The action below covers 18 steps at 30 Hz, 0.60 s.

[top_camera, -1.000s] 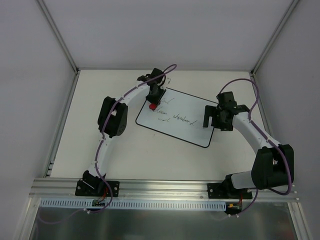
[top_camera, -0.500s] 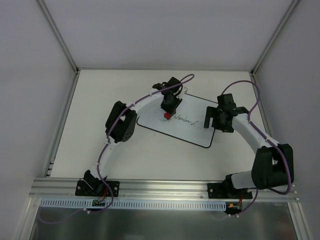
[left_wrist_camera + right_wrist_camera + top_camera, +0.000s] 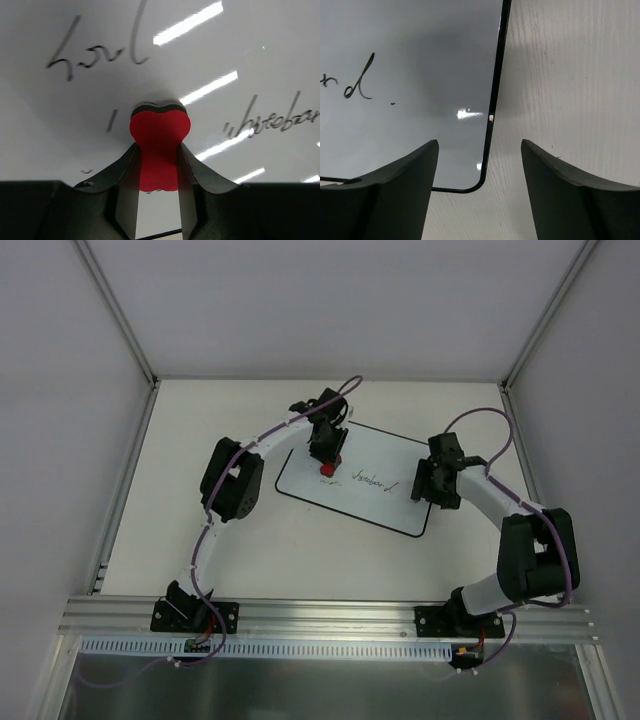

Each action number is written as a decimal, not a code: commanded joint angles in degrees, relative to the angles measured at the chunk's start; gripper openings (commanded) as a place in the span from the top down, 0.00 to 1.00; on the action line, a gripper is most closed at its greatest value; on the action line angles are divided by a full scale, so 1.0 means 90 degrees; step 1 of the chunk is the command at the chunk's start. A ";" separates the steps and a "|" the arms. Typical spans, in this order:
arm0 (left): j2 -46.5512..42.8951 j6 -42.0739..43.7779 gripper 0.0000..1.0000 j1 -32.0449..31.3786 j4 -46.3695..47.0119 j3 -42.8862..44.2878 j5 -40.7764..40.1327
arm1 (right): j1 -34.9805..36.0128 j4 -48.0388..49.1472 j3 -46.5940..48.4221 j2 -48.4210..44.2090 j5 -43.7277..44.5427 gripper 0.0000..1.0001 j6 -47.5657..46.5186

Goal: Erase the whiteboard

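The whiteboard [image 3: 390,505] lies at a slant in the middle of the table, a line of dark handwriting [image 3: 370,480] across its centre. My left gripper [image 3: 327,456] is shut on the red eraser [image 3: 326,469], pressing it onto the board's left part. In the left wrist view the eraser [image 3: 160,132] sits between the fingers of the left gripper [image 3: 157,146], with writing [image 3: 270,122] on either side. My right gripper [image 3: 428,490] is open, its jaws straddling the board's black right edge [image 3: 495,90] near a rounded corner; one finger is over the whiteboard [image 3: 410,60], the other over the table [image 3: 570,75].
The pale table [image 3: 200,420] is walled in by white panels on three sides. A metal rail [image 3: 330,615] with both arm bases runs along the near edge.
The left gripper swept the eraser right and back over the board's left part, where writing has vanished. The right gripper dropped toward the board's right edge and its jaws narrowed.
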 commanded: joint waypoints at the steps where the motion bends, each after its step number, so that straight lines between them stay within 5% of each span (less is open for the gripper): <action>1: -0.0107 -0.0013 1.00 0.0421 -0.0494 -0.0303 -0.0498 | -0.0053 0.0360 -0.0080 0.0347 0.0363 0.32 0.0512; 9: -0.0215 0.0164 1.00 0.0812 -0.0494 -0.0459 -0.0586 | -0.0092 0.0750 -0.0071 0.1169 0.0275 0.54 0.0913; 18: -0.0088 0.0174 1.00 0.0861 -0.0572 -0.0557 -0.0313 | -0.0180 0.0576 -0.0198 0.1091 -0.0252 0.53 0.1303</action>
